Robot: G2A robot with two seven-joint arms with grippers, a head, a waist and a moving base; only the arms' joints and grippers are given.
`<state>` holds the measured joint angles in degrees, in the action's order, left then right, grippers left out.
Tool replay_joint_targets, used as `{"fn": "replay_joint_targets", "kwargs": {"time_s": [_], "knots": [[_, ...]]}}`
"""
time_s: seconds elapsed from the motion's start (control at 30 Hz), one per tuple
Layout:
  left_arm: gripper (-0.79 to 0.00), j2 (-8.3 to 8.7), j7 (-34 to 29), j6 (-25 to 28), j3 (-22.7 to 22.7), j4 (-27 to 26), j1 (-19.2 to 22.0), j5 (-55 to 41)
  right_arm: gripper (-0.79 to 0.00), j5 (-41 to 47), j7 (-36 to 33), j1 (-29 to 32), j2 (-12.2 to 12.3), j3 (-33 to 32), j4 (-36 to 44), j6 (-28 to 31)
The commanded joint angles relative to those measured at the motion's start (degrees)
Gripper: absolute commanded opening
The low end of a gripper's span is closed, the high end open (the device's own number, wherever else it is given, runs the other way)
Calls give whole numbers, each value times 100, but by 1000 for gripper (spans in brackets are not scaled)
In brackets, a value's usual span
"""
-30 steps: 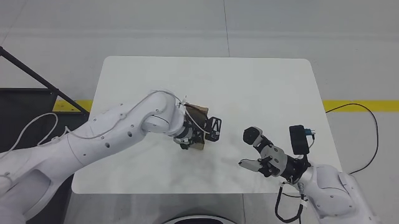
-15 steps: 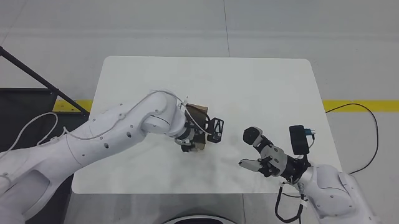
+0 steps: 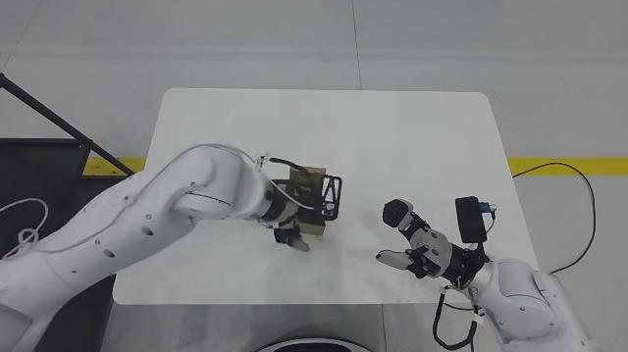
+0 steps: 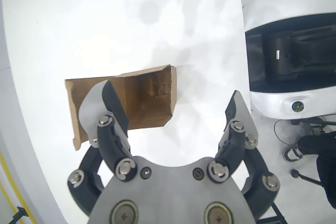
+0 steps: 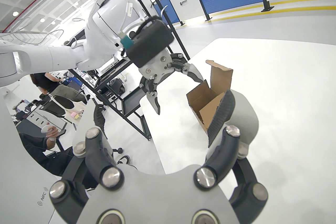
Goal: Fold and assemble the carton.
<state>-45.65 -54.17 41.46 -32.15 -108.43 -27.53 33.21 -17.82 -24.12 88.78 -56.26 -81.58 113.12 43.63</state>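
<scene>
Brown cardboard is making a small box shape: the little brown cardboard carton (image 3: 312, 176). It is sitting near the middle of the flat white table (image 3: 412, 126), a bit toward our left arm. We are holding our left claw (image 4: 171, 90) just by it with the two fingers spread wide apart, gripping nothing. We cannot tell if either finger is touching the cardboard of the carton (image 4: 147, 104). Our right claw (image 5: 162, 101) is waiting well apart, near the table's front edge. Its fingers are wide apart too, with nothing in them.

We are thinking the job is about half done. The walls are already standing up in a square, and one tall flap is sticking up from the carton (image 5: 207, 101). The open end is not yet shut, so the flaps are waiting to be pushed in and tucked.

Our left arm is covering part of the carton from above. The underside is hiding from us, so we cannot say if that end is closed.
</scene>
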Motion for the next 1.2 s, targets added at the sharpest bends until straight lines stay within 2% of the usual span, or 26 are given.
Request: {"fn": "replay_joint_targets", "kwargs": {"time_s": [0.0, 0.2, 0.33, 0.7, 0.8, 0.97, 1.17], "knots": [[0, 235, 427, 46, -478, -228, -447, 108, 0, -20, 34, 2, -5, 8, 21, -64], [0, 823, 1786, -29, -1837, -788, -2024, 890, 0, -177, 122, 31, -17, 57, 101, -125], [0, 1104, 2678, 233, -2575, -907, -3101, 1397, 0, -295, 172, 40, -25, 82, 142, -175], [0, 1104, 2678, 233, -2575, -907, -3101, 1397, 0, -312, 189, 40, -28, 96, 154, -205], [0, 1080, 3069, 123, -2656, -673, -3140, 1161, 0, -375, 192, 39, -29, 91, 154, -257], [0, 1045, 3960, 314, -2846, -27, -3289, 1043, 0, -1537, 537, -5, -80, 251, 193, -706], [0, 1020, 5027, 461, -3054, 523, -3717, 1198, 0, -3279, 1659, -239, -219, 829, -100, -1431]]}}
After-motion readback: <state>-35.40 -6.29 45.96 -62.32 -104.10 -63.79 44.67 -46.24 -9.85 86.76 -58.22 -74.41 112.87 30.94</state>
